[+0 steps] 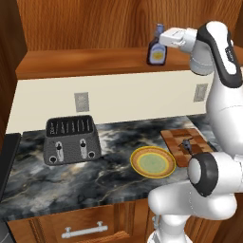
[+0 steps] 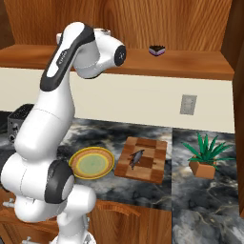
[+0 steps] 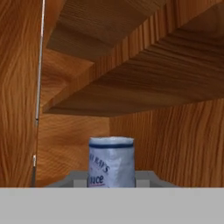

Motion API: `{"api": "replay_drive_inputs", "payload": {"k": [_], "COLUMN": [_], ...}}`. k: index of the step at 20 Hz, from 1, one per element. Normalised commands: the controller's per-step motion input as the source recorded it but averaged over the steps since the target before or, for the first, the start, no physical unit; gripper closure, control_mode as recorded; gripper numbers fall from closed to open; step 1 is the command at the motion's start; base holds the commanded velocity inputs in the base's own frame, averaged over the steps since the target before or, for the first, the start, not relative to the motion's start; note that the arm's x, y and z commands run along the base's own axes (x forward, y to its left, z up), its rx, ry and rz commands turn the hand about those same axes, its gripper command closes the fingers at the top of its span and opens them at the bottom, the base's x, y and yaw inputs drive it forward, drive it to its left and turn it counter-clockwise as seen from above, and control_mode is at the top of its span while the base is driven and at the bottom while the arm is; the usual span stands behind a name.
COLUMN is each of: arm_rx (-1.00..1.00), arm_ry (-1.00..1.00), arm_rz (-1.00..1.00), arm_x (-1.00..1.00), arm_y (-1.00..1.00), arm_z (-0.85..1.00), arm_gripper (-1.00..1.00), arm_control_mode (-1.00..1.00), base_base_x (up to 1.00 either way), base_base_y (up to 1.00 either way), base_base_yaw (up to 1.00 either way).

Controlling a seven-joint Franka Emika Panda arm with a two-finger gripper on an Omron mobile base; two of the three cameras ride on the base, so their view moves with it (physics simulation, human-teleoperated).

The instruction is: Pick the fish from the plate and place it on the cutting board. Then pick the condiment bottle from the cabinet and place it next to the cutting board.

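Observation:
The condiment bottle (image 1: 156,50), dark brown with a bluish-grey cap and a yellow-white label, stands on the open shelf of the wooden cabinet (image 1: 85,61). My gripper (image 1: 161,40) reaches in from the right and is shut on its upper part. In the hand view the bottle's cap and label (image 3: 111,162) sit right between my fingertips (image 3: 146,177). The small dark fish (image 2: 137,157) lies on the checkered cutting board (image 2: 153,167), also seen as fish (image 1: 186,144) on board (image 1: 174,136). Left of the board lies the yellow plate (image 1: 153,162), with nothing on it.
A dark toaster (image 1: 72,139) stands on the marble counter at the left. A potted plant (image 2: 206,155) sits to the right of the board. A small black-and-pink object (image 2: 157,50) rests on the shelf. A drawer with a metal handle (image 1: 85,231) is under the counter.

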Motion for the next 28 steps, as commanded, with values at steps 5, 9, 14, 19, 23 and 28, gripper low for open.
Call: {"api": "replay_drive_inputs", "payload": {"k": [5, 9, 14, 19, 23, 28], "arm_rx": [0.0, 0.0, 0.0, 0.0, 0.0, 0.0], "arm_ry": [0.0, 0.02, 0.04, 0.06, 0.06, 0.03], "arm_rz": [0.0, 0.0, 0.0, 0.0, 0.0, 0.0], "arm_x": [-0.36, -0.35, -0.34, -0.32, -0.31, -0.32], "arm_y": [0.0, 0.0, 0.0, 0.0, 0.0, 0.0], "arm_z": [0.0, 0.0, 0.0, 0.0, 0.0, 0.0], "arm_gripper": [1.0, 1.0, 1.0, 1.0, 1.0, 1.0], "arm_control_mode": [-1.0, -1.0, -1.0, -1.0, -1.0, -1.0], "base_base_x": [0.0, 0.0, 0.0, 0.0, 0.0, 0.0], "base_base_y": [0.0, 0.0, 0.0, 0.0, 0.0, 0.0], "base_base_yaw": [0.0, 0.0, 0.0, 0.0, 0.0, 0.0]}}
